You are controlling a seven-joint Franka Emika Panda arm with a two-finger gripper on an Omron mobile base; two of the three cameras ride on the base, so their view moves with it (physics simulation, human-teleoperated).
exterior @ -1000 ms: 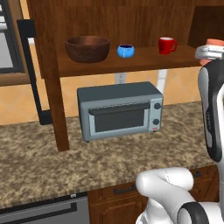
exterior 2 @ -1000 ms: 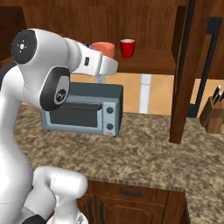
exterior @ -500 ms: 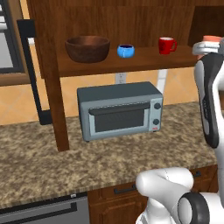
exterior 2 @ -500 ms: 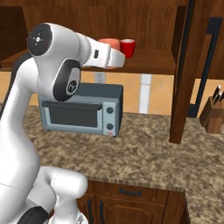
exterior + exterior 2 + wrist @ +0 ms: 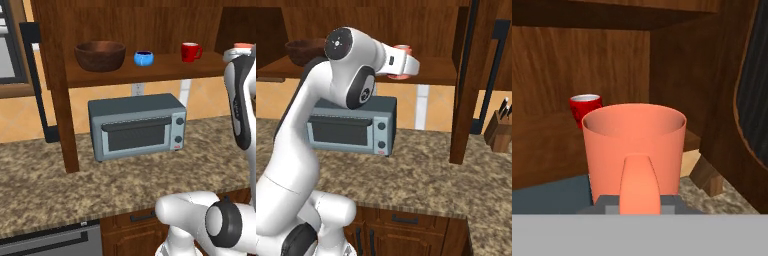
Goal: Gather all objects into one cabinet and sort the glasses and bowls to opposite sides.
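My gripper (image 5: 639,204) is shut on the handle of the salmon-pink mug (image 5: 634,142), which I hold upright in front of the cabinet's right end. In the right base view the mug's rim (image 5: 402,48) pokes out above the hand (image 5: 404,65). The red mug (image 5: 190,51) stands on the cabinet shelf (image 5: 150,75) just behind and left of the held one. The small blue bowl (image 5: 144,58) sits mid-shelf. The big brown wooden bowl (image 5: 100,54) is at the shelf's left end.
A grey toaster oven (image 5: 137,126) stands on the speckled stone counter (image 5: 50,185) under the shelf. The cabinet's tall door (image 5: 498,70) hangs open at the right, with a knife block (image 5: 501,131) beyond it. The cabinet's other door hangs open at the left.
The arm has swung the salmon-pink mug rightward and a little up, closer to the red mug on the shelf. The shelf's things have not moved.
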